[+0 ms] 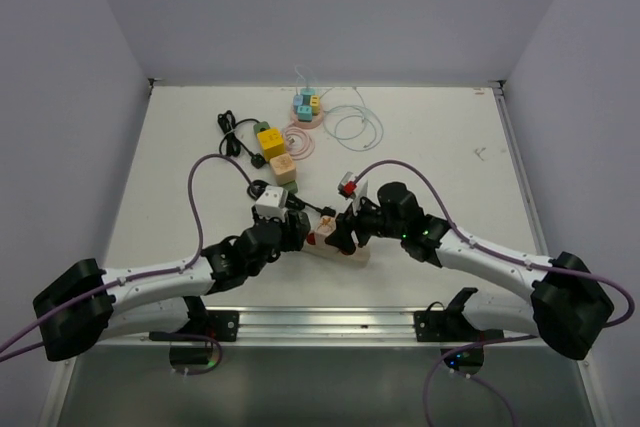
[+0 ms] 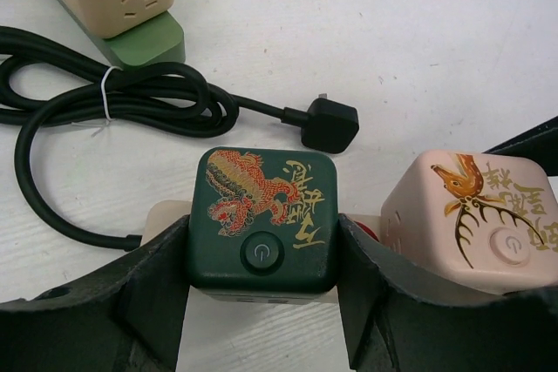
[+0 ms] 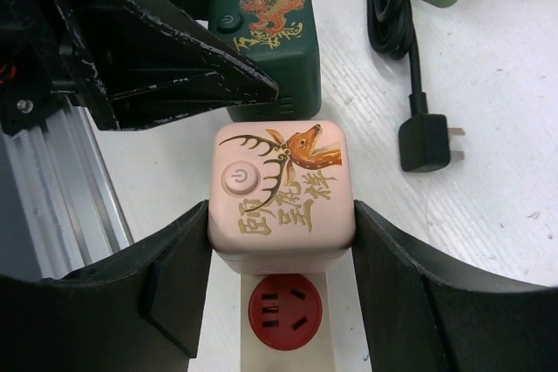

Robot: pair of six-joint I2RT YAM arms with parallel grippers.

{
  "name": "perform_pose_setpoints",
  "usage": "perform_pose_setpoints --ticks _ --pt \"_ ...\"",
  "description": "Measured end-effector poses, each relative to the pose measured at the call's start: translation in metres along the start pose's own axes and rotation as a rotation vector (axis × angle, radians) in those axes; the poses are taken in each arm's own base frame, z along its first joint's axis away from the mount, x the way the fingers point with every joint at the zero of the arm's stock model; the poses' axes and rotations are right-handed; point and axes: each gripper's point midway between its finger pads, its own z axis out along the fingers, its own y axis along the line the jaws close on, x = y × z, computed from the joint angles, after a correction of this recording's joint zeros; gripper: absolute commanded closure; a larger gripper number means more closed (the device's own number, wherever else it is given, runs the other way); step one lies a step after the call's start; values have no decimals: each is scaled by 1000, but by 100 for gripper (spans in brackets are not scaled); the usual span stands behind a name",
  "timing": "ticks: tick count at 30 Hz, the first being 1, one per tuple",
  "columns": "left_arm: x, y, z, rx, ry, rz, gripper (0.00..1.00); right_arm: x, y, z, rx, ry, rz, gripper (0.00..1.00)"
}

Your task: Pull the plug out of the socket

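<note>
Left pincer (image 2: 261,278), bottom of frame, pinches the green cube (image 2: 261,202); right pincer (image 3: 281,254) pinches the pink cube (image 3: 281,185) on the strip (image 3: 261,356).

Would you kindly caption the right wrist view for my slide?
Right gripper clamps the pink cube on the strip, green cube behind.

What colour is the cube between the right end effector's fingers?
The cube is pale pink with a gold deer design; clearest in the right wrist view.
</note>
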Motion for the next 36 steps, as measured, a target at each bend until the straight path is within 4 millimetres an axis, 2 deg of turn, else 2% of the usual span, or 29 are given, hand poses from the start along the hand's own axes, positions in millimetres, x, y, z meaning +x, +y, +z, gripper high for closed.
perform_pose_setpoints --ticks 9,13,14,15,20,24,27,33,36 --pt "0 0 0 -15 -35 5 100 4 4 2 -32 14 21 91" --pt "1 3 -1 -29 -19 25 100 10 14 5 27 33 -114 91" --pt "2 3 -1 -31 -9 36 100 14 25 7 26 48 -167 92" --pt "4 3 -1 -26 7 46 100 18 27 7 58 61 -208 92" --pt "8 -4 6 7 64 65 100 29 27 3 193 102 -358 93" --pt "8 -9 10 24 73 69 100 30 24 0 257 107 -402 90" --pt "7 -9 12 25 68 69 100 29 20 -1 261 103 -359 90" --pt "4 -6 12 47 -10 24 100 10 -5 -5 143 9 -28 90" --pt "0 -7 10 64 -61 0 100 0 -7 -7 73 -31 68 91"
